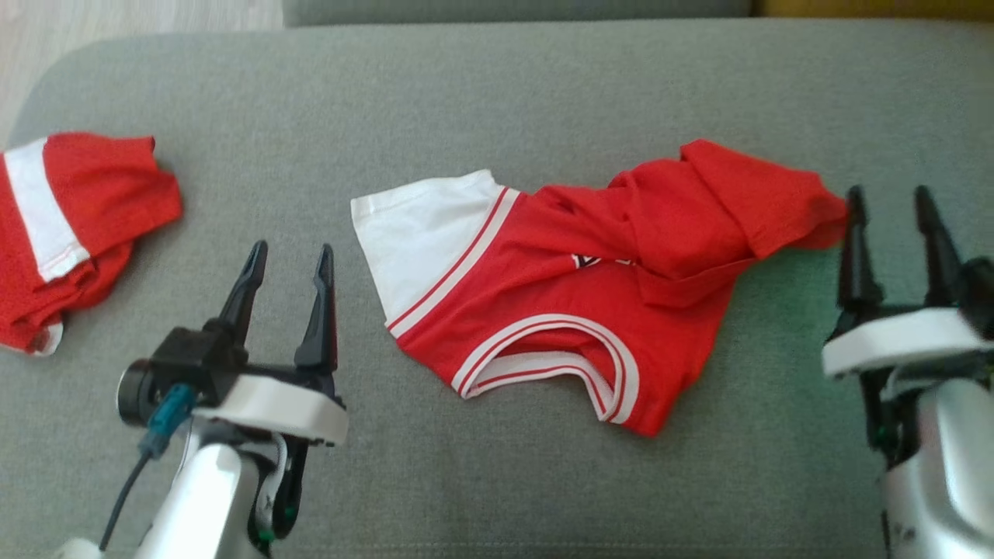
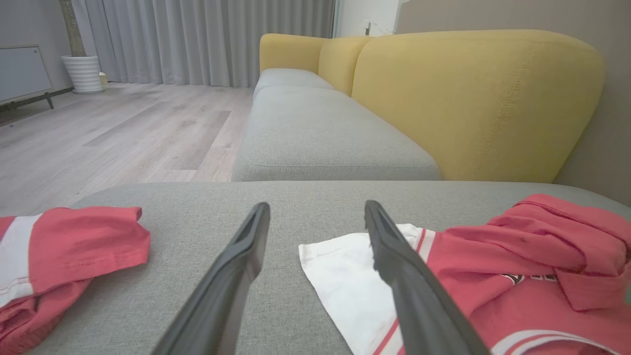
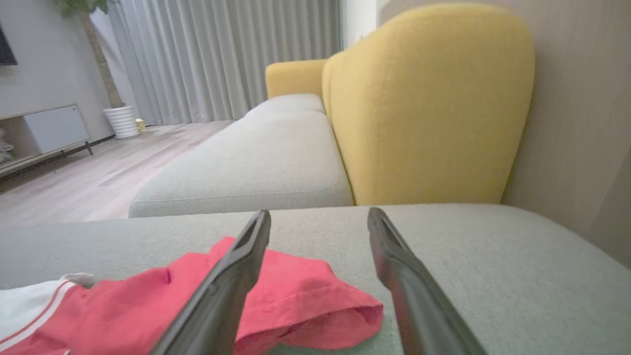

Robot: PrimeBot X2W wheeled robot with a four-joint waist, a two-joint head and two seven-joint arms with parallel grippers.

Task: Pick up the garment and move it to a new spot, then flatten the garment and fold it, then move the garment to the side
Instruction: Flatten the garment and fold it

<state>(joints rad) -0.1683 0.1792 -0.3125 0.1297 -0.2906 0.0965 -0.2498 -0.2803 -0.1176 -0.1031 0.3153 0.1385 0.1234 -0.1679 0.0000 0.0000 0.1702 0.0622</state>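
The crumpled red-and-white cloth shirt [image 1: 559, 310] lies on the grey sofa seat [image 1: 543, 93]. The left claw [image 1: 291, 250] and right claw [image 1: 887, 194] gape wide, empty. Flattening looks next: grab 2 corners and pull.

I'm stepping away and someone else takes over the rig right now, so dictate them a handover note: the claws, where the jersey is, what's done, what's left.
Left claw: open, empty, above the cushion, left of the jersey.
Right claw: open, empty, beside the jersey's right edge.
Jersey: mid-cushion, crumpled, its right part bunched over itself. A second red garment lies at the far left.
Done: the jersey lies on the cushion, out of both claws.
Left: flatten it, fold it, move it aside.
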